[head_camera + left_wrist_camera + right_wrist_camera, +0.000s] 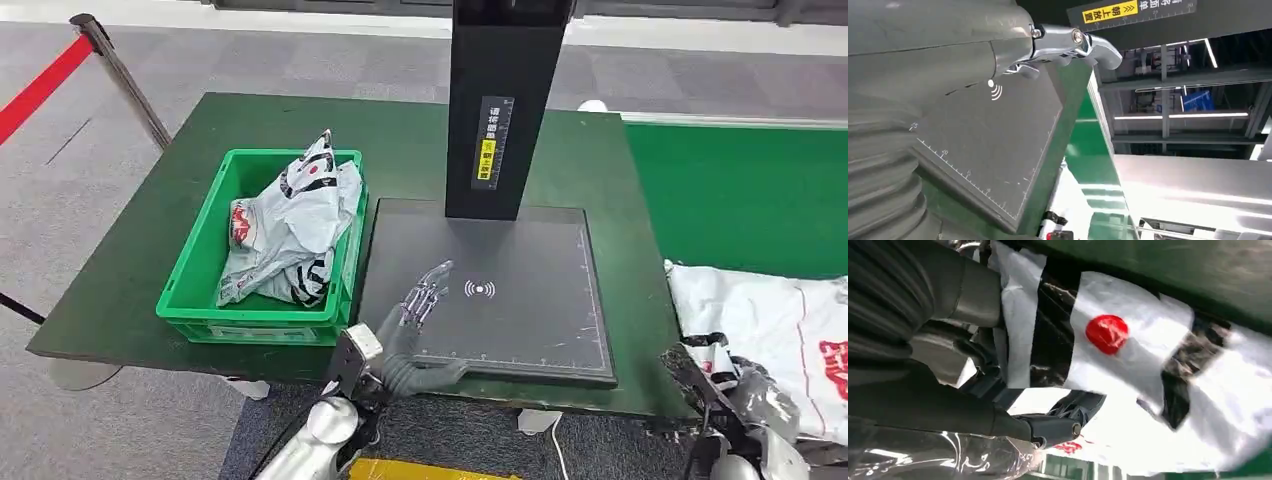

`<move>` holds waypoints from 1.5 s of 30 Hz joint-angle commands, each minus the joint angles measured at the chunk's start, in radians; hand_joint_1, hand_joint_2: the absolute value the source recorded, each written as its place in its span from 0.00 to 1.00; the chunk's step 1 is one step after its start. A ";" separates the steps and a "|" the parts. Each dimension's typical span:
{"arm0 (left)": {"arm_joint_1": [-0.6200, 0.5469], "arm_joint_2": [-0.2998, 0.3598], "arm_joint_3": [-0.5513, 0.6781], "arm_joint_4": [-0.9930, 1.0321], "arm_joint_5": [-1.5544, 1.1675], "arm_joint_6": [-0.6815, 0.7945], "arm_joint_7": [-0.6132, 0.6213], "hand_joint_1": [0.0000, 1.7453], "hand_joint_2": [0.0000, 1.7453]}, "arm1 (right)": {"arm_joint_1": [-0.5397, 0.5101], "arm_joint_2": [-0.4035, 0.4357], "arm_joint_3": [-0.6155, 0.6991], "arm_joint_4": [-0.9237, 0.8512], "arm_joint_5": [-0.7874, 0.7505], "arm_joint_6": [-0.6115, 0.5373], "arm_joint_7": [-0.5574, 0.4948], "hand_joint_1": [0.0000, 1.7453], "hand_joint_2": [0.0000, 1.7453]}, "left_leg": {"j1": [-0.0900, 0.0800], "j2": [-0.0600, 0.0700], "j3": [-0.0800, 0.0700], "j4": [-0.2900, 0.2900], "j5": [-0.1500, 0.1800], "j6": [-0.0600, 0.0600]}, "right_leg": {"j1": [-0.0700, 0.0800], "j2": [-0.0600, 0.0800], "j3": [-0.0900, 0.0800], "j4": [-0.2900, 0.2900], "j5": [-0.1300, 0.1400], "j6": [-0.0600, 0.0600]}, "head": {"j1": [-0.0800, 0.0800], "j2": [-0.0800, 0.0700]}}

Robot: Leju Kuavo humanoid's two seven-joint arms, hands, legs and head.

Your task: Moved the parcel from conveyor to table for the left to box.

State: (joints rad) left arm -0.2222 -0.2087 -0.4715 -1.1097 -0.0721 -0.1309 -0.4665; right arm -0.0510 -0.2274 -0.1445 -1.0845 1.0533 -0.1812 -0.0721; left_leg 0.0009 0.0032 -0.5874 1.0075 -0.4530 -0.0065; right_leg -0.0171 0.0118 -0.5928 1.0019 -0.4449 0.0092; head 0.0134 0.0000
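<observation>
While head view crops it, right hand [998, 390] grips parcel [1128, 355] (wrist view) — conveyor-side.

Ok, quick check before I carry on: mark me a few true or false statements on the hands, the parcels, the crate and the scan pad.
1. The left hand rests open over the dark scan pad. True.
2. The green crate is empty. False: it holds parcels.
3. The right hand is at a white parcel with a red dot. True.
4. A parcel lies on the scan pad. False: it carries none.
</observation>
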 commanded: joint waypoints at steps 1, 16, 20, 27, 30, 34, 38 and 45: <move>-0.019 0.013 0.031 0.057 -0.007 0.010 0.000 0.00 1.00 | -0.002 0.082 -0.072 -0.087 -0.064 -0.013 -0.020 1.00 1.00 | 0.001 0.002 0.002 -0.002 0.000 -0.001 | 0.001 0.001 0.001 -0.002 0.000 -0.001 | 0.000 0.000; -0.029 0.016 0.012 0.107 -0.009 0.007 -0.016 0.00 1.00 | 0.053 0.117 -0.101 -0.173 -0.106 -0.016 -0.025 1.00 1.00 | 0.001 0.000 0.001 -0.002 0.000 0.000 | 0.000 -0.002 0.001 -0.002 0.000 -0.001 | 0.000 0.000; -0.029 0.014 0.007 0.111 -0.010 0.008 -0.016 0.00 1.00 | 0.061 0.126 -0.113 -0.187 -0.109 -0.016 -0.026 1.00 1.00 | 0.001 -0.001 0.001 -0.002 0.000 0.000 | 0.000 -0.002 0.001 -0.002 0.000 -0.001 | 0.000 0.000; -0.032 0.014 0.001 0.119 -0.011 0.010 -0.016 0.00 1.00 | 0.066 0.131 -0.111 -0.193 -0.095 0.003 -0.022 1.00 1.00 | 0.001 -0.001 0.000 -0.002 0.000 0.000 | 0.000 -0.002 0.000 -0.002 0.000 -0.001 | 0.000 0.000; -0.034 0.016 -0.003 0.121 -0.011 0.010 -0.015 0.00 1.00 | 0.068 0.121 -0.093 -0.184 -0.045 0.010 0.008 1.00 1.00 | 0.001 -0.001 0.000 -0.001 0.000 0.000 | 0.000 -0.002 0.000 -0.001 -0.001 -0.001 | 0.000 0.000; -0.034 0.016 -0.003 0.121 -0.011 0.010 -0.015 0.00 1.00 | 0.068 0.121 -0.093 -0.184 -0.045 0.010 0.008 1.00 1.00 | 0.001 -0.001 0.000 -0.001 0.000 0.000 | 0.000 -0.002 0.000 -0.001 -0.001 0.000 | 0.000 0.000; -0.029 0.016 0.001 0.117 -0.011 0.010 -0.015 0.00 1.00 | 0.063 0.115 -0.064 -0.188 0.034 -0.012 0.027 0.00 1.00 | 0.001 -0.001 0.000 -0.002 0.000 0.000 | 0.000 -0.003 0.000 -0.002 0.000 -0.001 | 0.000 0.000; -0.038 0.007 0.011 0.119 -0.018 -0.011 -0.007 0.00 1.00 | 0.054 0.084 0.023 -0.188 0.230 0.108 0.134 0.00 1.00 | 0.001 -0.001 -0.001 -0.001 -0.001 0.001 | 0.000 -0.003 0.000 -0.002 0.000 -0.001 | 0.000 0.000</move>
State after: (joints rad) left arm -0.2266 -0.2098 -0.4715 -1.0437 -0.0835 -0.1274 -0.4837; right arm 0.0325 -0.1400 -0.1911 -1.2810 1.1625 -0.1590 0.0085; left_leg 0.0010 0.0007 -0.5899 1.0075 -0.4536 -0.0052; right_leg -0.0182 0.0083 -0.5947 1.0019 -0.4456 0.0096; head 0.0134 0.0000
